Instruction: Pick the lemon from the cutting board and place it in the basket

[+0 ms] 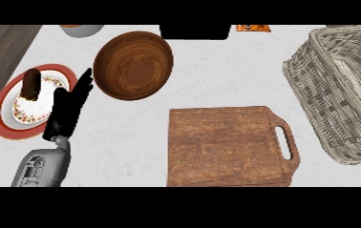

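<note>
Nearest to you, at the lower edge of the head view, lies the wooden cutting board [227, 146], its top bare, with its slotted handle turned toward the right. You will find no lemon on it, and none shows anywhere else on the counter [211, 84]; whether it sits inside the basket you cannot tell from this angle, since only the woven outer wall and rim are in sight.

At the lower left your left forearm [44, 167] comes up from the edge, grey, ending in the black left hand [65, 112]. Its fingers stand straight and upward, relaxed and spread a little, with nothing held in them. The fingertips reach up beside the left rim of the wooden bowl, and the hand overlaps the right edge of the plate as you see it.

That plate [21, 108] is white with a patterned band, resting on a red mat or larger red plate under it, and a dark brown upright thing [31, 85] stands on it. The wooden bowl [134, 65] sits just right of the plate, tilted in appearance, empty as far as you can see.

At the right side the wicker basket [328, 93] runs from the top edge down past the board's handle, near it but apart. Your right hand shows nowhere. Along the top edge are a grey bowl [81, 29], a black object [195, 31] and an orange packet [253, 27].
</note>
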`<action>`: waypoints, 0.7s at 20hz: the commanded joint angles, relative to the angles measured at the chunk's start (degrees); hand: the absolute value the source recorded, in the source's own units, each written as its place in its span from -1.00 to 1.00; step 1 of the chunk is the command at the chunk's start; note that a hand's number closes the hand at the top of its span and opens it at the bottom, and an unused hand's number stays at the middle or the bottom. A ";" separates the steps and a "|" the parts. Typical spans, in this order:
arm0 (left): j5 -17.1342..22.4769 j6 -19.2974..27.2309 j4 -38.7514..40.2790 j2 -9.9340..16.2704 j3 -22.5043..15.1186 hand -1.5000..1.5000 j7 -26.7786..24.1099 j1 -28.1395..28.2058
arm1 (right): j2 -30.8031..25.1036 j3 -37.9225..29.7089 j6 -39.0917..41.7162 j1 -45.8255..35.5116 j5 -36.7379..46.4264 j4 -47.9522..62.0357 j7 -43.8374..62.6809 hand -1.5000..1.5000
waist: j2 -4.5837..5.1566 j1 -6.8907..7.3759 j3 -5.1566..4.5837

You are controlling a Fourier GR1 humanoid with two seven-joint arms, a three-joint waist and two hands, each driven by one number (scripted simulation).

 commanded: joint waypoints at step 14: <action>-0.04 -0.70 -0.29 -0.61 0.21 0.00 0.92 -0.62 | 2.96 -4.36 -10.86 5.09 -1.07 24.31 -15.87 1.00 | -0.07 -0.15 -0.01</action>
